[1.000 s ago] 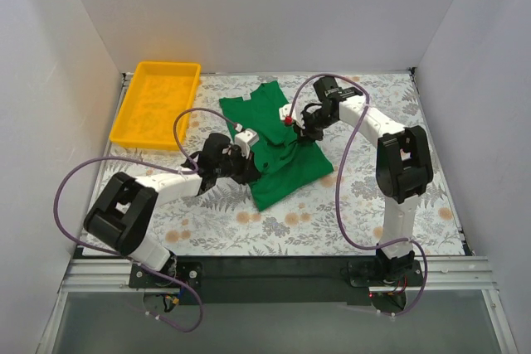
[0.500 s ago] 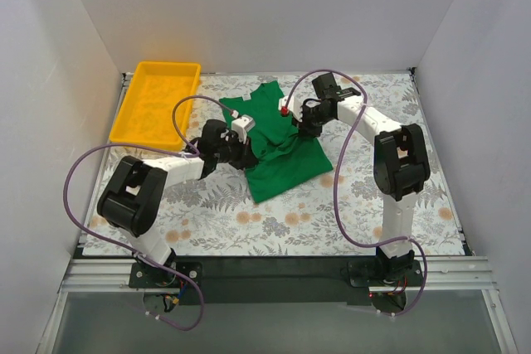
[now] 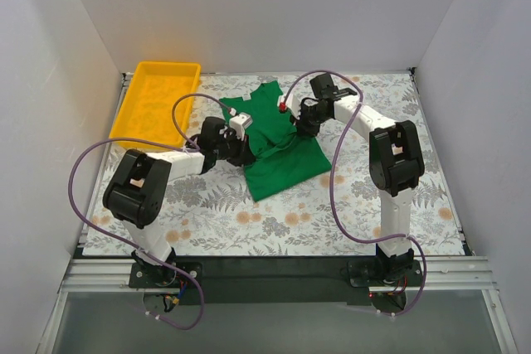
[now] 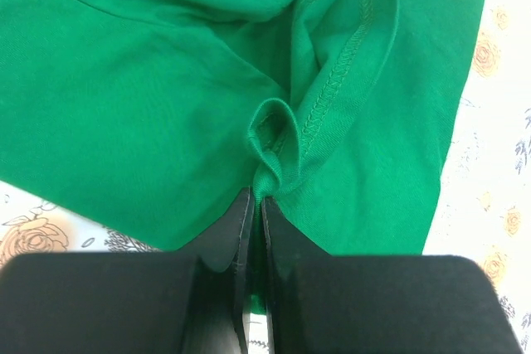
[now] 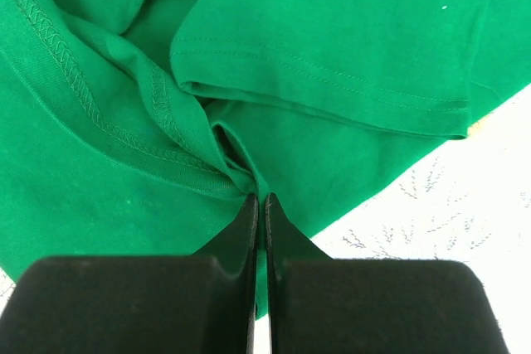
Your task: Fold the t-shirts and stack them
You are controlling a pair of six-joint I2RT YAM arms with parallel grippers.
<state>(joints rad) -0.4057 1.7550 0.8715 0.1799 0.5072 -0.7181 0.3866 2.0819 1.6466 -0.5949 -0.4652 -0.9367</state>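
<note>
The bright green t-shirt (image 3: 278, 155) lies partly folded in the middle of the table. My left gripper (image 3: 241, 145) is shut on a pinched fold of its hem at the shirt's left side; in the left wrist view the gripper (image 4: 259, 201) holds bunched green cloth (image 4: 274, 134). My right gripper (image 3: 300, 124) is shut on the t-shirt's right edge near the top; in the right wrist view the gripper (image 5: 259, 198) pinches a hemmed fold (image 5: 224, 151). The neck label shows at the collar.
A yellow plastic tray (image 3: 158, 104) stands at the back left. The floral tablecloth (image 3: 290, 221) covers the table. White walls close in the back and both sides. Purple cables loop over both arms.
Both grippers have moved away from me toward the back with the shirt's edges held. The shirt's near edge has drawn back with them.
</note>
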